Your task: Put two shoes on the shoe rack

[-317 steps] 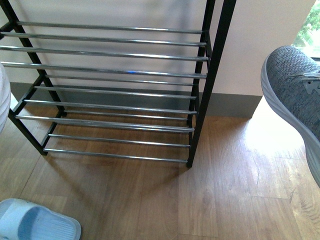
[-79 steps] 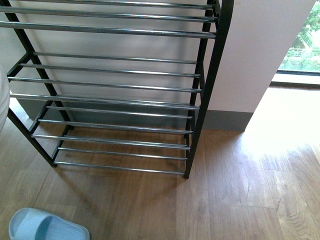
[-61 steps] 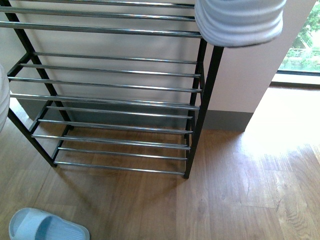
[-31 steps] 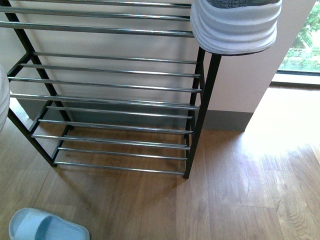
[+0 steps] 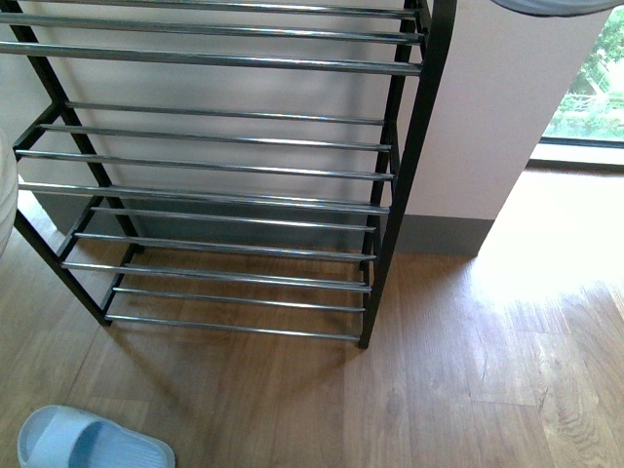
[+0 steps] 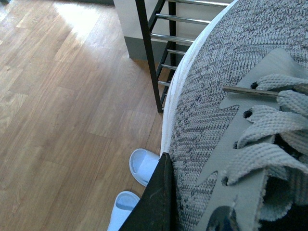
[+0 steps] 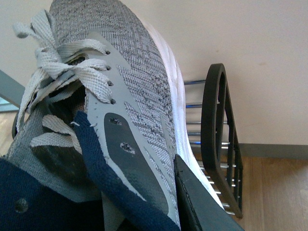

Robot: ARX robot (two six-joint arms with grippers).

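The shoe rack (image 5: 224, 175) stands against the wall, black uprights with chrome bars. My left gripper (image 6: 192, 207) is shut on a grey sneaker (image 6: 226, 72); one black finger (image 6: 154, 202) presses its side, and its white sole shows at the front view's left edge (image 5: 5, 200). My right gripper (image 7: 134, 207) is shut on the other grey sneaker (image 7: 130, 77), held high beside the rack's end frame (image 7: 219, 134), one finger (image 7: 202, 207) against the sole. Only a sliver of that sole (image 5: 546, 5) shows at the front view's top. Both grippers' other fingers are hidden.
Two pale blue slides (image 6: 144, 166) (image 6: 122, 207) lie on the wooden floor below the left sneaker; one of them (image 5: 88, 444) is in front of the rack. A white wall corner (image 5: 487, 127) and a bright window (image 5: 595, 88) are to the right.
The right sneaker's sole came into the top of the front view over the rack's right upright, then rose and shifted right until only a sliver shows. Rack, slide and left sneaker unchanged.
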